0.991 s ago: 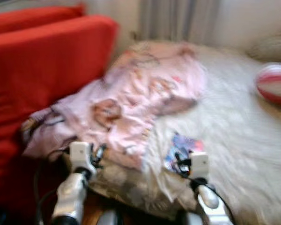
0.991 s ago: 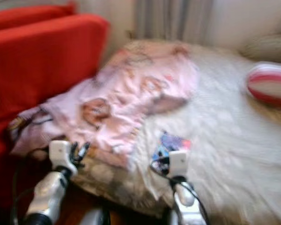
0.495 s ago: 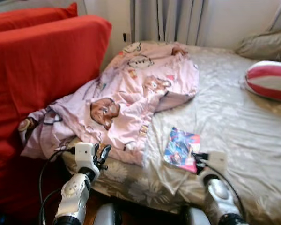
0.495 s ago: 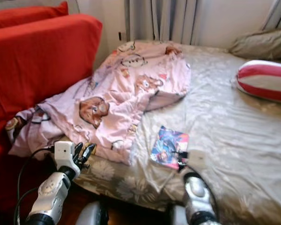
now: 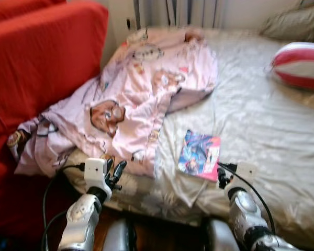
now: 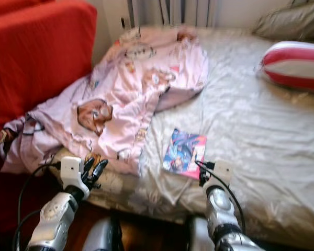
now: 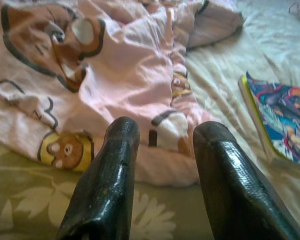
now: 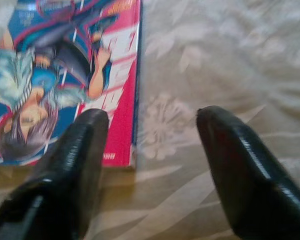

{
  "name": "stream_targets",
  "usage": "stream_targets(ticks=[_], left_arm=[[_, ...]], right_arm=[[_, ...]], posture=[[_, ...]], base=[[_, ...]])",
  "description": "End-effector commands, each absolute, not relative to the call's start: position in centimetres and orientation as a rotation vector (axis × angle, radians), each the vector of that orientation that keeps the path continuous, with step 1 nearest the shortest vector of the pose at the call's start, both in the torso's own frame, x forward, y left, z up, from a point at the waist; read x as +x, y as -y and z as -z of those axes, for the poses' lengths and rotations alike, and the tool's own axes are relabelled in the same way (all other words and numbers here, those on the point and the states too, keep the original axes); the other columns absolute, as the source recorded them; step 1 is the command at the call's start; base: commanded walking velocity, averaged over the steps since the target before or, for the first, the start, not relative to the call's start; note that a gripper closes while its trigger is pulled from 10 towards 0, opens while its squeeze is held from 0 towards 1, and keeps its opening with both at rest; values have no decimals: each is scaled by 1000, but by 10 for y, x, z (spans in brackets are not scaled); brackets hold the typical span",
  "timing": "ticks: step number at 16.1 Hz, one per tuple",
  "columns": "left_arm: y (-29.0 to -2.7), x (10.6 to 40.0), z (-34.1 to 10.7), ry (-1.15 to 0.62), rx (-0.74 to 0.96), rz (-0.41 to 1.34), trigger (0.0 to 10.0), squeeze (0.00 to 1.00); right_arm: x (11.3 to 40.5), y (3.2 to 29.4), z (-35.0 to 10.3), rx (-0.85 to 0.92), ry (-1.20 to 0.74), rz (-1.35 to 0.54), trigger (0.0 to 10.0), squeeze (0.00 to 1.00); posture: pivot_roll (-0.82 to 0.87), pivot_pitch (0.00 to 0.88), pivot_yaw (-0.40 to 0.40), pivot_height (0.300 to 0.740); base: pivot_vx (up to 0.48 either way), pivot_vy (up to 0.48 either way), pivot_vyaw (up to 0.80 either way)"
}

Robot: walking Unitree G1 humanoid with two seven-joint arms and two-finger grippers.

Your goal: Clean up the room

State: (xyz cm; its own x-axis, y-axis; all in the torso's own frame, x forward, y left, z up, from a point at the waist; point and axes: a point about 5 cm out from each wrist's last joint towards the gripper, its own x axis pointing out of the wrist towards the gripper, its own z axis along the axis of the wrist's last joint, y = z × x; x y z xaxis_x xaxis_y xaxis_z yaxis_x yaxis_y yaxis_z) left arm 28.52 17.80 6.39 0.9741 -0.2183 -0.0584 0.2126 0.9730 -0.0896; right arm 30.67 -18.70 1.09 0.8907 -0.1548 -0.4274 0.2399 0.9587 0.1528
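Observation:
A colourful comic book lies flat on the beige floral sheet of the bed. My right gripper is open just off the book's near right corner, low over the sheet, with one finger over the book's pink edge. A pink blanket with bear prints is crumpled over the bed's left side and hangs off the edge. My left gripper is open at the bed's near edge, pointing at the blanket's hem, with nothing between its fingers.
A red sofa stands close on the left, touching the blanket. A red and white striped pillow and a beige pillow lie at the back right. Curtains hang behind the bed. Dark floor shows below the mattress edge.
The camera has moved in and tilted down, so the whole scene shifted. My right gripper has dropped from above the book to the sheet beside its corner. The left gripper has moved too, at about the same height.

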Motion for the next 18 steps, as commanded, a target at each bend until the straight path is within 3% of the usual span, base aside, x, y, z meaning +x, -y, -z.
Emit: stream_targets(ticks=[1, 2, 3, 18], left_arm=[[-178, 283, -67, -71, -87, 225, 10000, 0], [-178, 282, -70, -68, -86, 226, 10000, 0], [-179, 283, -76, -57, -82, 227, 10000, 0], [-194, 256, -87, -104, -45, 202, 10000, 0]], right_arm=[[307, 184, -9, 228, -443, 203, 10000, 1000], [309, 181, -12, 243, -432, 191, 10000, 957], [315, 176, -18, 276, -400, 160, 10000, 0], [319, 169, -23, 384, -343, 77, 10000, 0]], posture=[[118, 207, 64, 590], [125, 222, 66, 590], [131, 239, 68, 590], [191, 298, 90, 590]], base=[[0, 0, 0], [0, 0, 0], [0, 0, 0], [0, 0, 0]])
